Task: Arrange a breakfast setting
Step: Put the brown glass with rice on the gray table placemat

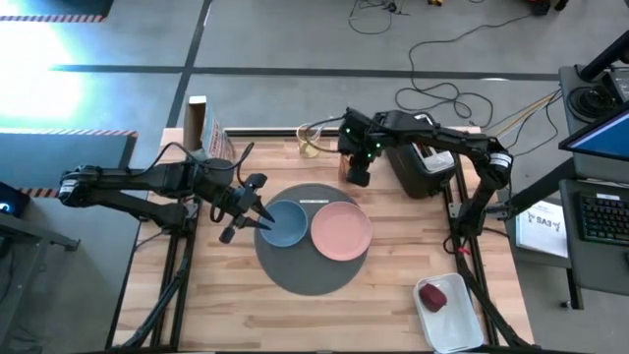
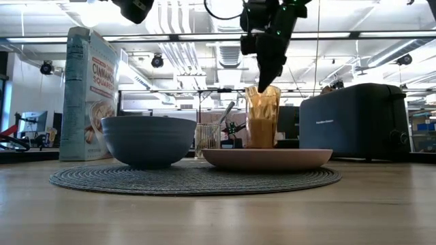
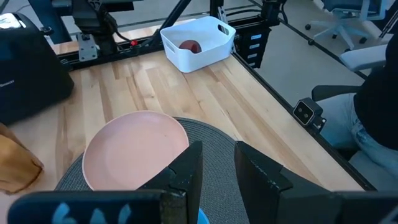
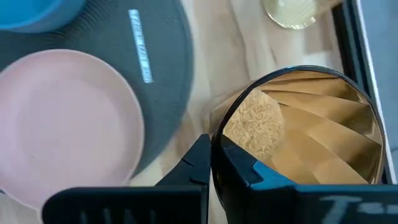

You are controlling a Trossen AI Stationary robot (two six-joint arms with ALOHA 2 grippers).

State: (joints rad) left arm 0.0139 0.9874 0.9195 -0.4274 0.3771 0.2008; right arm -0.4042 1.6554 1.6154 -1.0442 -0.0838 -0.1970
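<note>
A round dark-grey mat (image 1: 307,270) lies mid-table. On it stand a blue bowl (image 1: 286,225) and a pink plate (image 1: 341,232), and a flat white strip (image 4: 140,46) lies near its far edge. Beyond the mat's far edge my right gripper (image 1: 356,175) is shut on an amber tumbler (image 2: 263,116). My left gripper (image 1: 259,214) hovers open high over the bowl's left rim; the mat and a sliver of the bowl show between its fingers (image 3: 189,171). A red apple (image 1: 432,295) lies in a white tray (image 1: 462,324). My right gripper pinches the tumbler's wall at the rim (image 4: 219,138), on the side toward the plate, one finger inside the tumbler and one outside. The fingers come steeply from above. The tumbler stays upright. The plate hides its foot in the low view, so I cannot tell whether it is lifted.
A black toaster (image 1: 421,167) stands right of the tumbler, a clear glass jar (image 1: 309,139) behind it, and a cereal box (image 2: 87,95) at the far left. The white tray fills the near right corner. Bare wood lies along the near edge.
</note>
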